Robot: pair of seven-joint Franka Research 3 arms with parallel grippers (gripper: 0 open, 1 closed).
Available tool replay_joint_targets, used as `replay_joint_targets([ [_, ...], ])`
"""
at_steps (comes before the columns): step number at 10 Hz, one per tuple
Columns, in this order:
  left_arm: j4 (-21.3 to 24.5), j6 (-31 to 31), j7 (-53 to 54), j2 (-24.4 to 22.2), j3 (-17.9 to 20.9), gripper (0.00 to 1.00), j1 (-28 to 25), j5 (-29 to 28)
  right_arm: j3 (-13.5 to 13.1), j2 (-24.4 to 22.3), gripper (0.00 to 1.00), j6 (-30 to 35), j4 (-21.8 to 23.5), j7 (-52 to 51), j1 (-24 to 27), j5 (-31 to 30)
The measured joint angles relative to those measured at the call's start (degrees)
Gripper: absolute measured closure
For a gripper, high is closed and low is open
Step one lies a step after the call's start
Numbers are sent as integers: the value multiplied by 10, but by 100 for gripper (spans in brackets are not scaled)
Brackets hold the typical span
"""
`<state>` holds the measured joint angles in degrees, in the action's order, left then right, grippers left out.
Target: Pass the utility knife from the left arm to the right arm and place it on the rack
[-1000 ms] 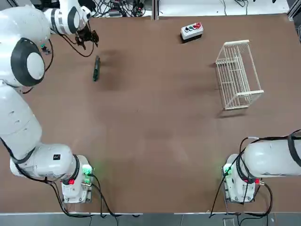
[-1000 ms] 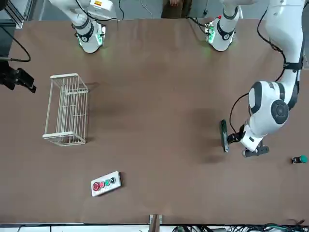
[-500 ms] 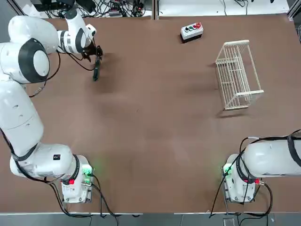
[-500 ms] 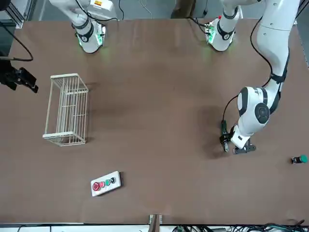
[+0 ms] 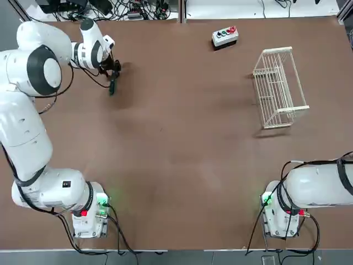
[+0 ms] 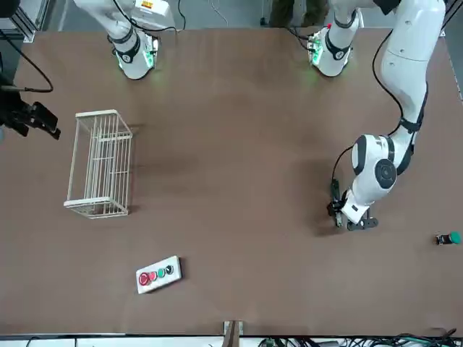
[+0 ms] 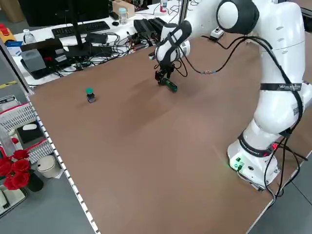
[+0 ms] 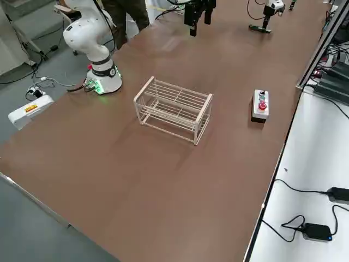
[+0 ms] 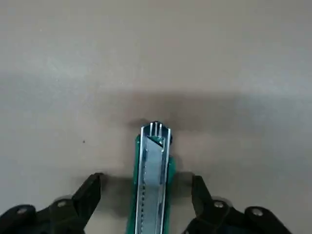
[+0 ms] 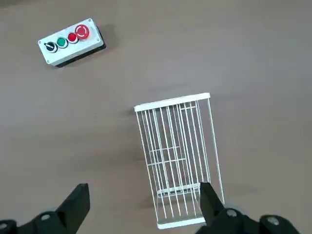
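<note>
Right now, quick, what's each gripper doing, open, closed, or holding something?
Left gripper: open, fingers either side of the slim green-black utility knife on the table, not gripping.
Right gripper: open, empty.

The far end of the slim dark green utility knife is covered from above by the black left gripper, and in the left wrist view its handle is cut off by the picture's edge. There is no contact between fingers and knife. The white right arm is cut off at the top view's right edge. The small green-topped object is too small to be identified.
</note>
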<state>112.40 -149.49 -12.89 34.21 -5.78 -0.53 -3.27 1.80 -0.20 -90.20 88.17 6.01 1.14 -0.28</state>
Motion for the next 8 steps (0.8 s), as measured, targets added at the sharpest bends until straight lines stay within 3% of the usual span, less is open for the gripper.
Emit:
replay_joint_targets([
  [2,-1,0,0,-1,1,31,0,-1,0,0,0,0,0,0,-2,0],
  [4,-2,0,0,-3,2,62,-2,-4,0,0,0,-1,0,0,-2,0],
  [8,-8,1,-4,-5,1,66,-2,-5,0,0,0,-1,0,0,-3,0],
])
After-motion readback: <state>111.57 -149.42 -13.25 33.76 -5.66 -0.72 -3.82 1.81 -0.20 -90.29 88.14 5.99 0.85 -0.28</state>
